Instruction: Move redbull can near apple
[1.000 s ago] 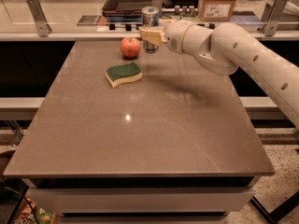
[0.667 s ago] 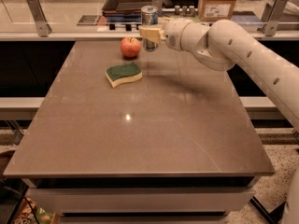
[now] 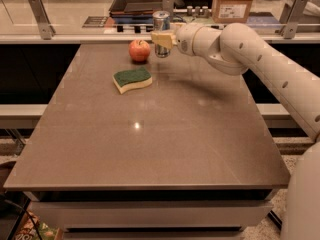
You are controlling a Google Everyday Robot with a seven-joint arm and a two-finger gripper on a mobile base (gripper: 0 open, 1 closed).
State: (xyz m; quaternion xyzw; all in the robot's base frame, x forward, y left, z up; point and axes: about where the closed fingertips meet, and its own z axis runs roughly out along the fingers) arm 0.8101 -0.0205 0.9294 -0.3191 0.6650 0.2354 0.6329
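Note:
The redbull can (image 3: 161, 21) is a slim silver can with a silver top, upright near the table's far edge. My gripper (image 3: 162, 39) is shut on the can, its pale fingers (image 3: 160, 38) across the can's middle. The red apple (image 3: 139, 50) sits just left of the can, a small gap between them. The white arm reaches in from the right.
A green and yellow sponge (image 3: 132, 79) lies in front of the apple. The brown table (image 3: 150, 134) spreads toward me. Behind it runs a counter with a dark tray (image 3: 140, 1), a cardboard box (image 3: 233, 4) and metal brackets (image 3: 41, 16).
The can and gripper stay almost in place beside the apple. No visible shift in the apple or sponge.

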